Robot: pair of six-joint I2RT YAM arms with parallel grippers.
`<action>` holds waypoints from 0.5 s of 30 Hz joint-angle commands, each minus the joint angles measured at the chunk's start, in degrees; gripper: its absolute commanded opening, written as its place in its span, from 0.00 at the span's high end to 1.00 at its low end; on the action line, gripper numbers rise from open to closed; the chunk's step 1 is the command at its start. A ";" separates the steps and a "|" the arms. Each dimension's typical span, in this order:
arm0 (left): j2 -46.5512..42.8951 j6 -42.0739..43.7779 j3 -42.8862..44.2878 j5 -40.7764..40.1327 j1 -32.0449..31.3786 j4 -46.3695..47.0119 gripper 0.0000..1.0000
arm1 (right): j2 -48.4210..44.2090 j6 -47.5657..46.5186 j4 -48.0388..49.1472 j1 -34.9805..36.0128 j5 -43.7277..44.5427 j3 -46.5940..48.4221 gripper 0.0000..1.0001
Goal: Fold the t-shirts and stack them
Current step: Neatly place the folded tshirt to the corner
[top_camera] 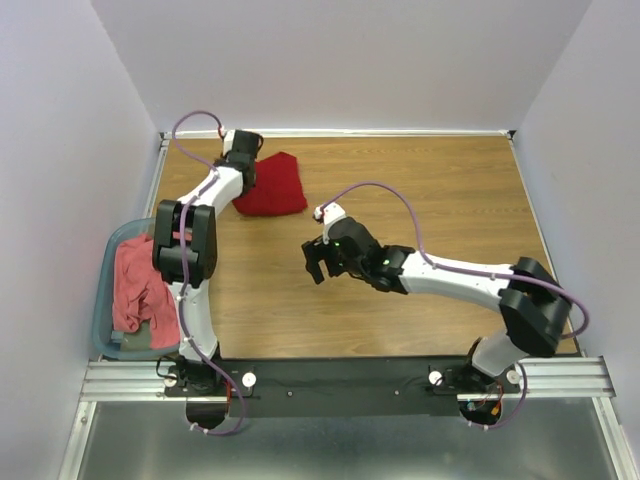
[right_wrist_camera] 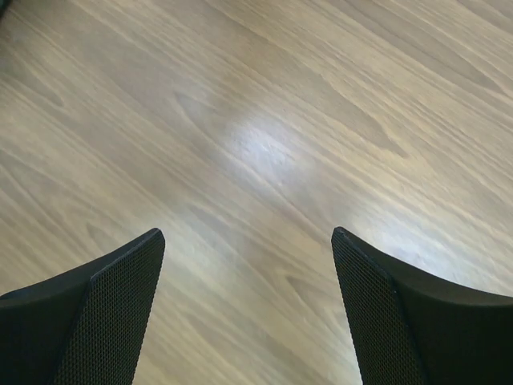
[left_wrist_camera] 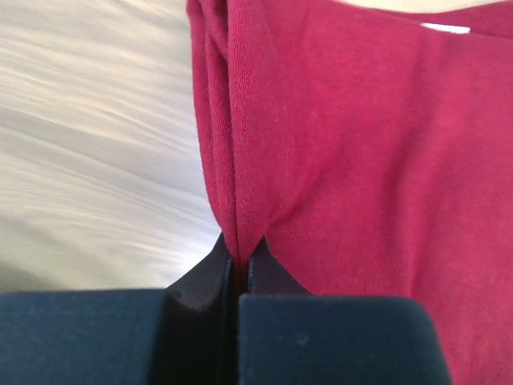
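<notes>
Left gripper pinched tight on a fold of the red shirt | shirt lies folded ahead of it, fold line running straight away, white label at far end | right gripper spread wide, holding nothing, over the wooden table, well apart from shirt

left pincer pinched shut, arm extended | right pincer spread wide, angled down

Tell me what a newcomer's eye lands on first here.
The crimson t-shirt, far left on the table, its edge pinched in the shut left claw. Next, the coral-pink t-shirt heaped in the blue tub at the left edge, and the right claw open over mid-table.
</notes>
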 commanded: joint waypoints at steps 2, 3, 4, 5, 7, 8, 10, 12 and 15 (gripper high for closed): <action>5.01 10.24 9.29 -18.94 4.04 -6.97 1.00 | -5.91 1.67 -5.18 0.20 1.17 -4.09 0.09; 6.06 10.95 12.00 -20.26 5.09 -7.33 1.00 | -6.70 2.28 -5.88 0.20 0.99 -4.45 0.09; 7.12 11.65 13.25 -22.10 5.62 -8.03 1.00 | -8.10 2.63 -6.50 0.20 0.82 -4.71 0.09; 9.13 12.96 14.39 -22.99 6.15 -8.12 1.00 | -8.81 3.16 -8.16 0.29 0.73 -5.24 0.09; 10.99 14.55 17.02 -26.05 7.37 -7.60 1.00 | -10.74 4.56 -9.57 0.29 0.47 -5.59 0.09; 12.56 15.86 17.56 -26.94 7.64 -6.90 1.00 | -11.36 5.18 -10.88 0.29 0.29 -5.85 0.09; 14.06 19.11 19.05 -28.00 8.79 -5.14 1.00 | -12.33 7.03 -12.12 0.29 0.11 -5.77 0.09; 16.09 20.62 20.28 -28.36 9.49 -4.17 1.00 | -13.30 8.26 -13.79 0.29 -0.50 -5.33 0.09; 18.46 26.85 22.40 -30.11 10.02 -1.10 0.99 | -12.87 10.10 -15.98 0.29 -1.47 -4.02 0.09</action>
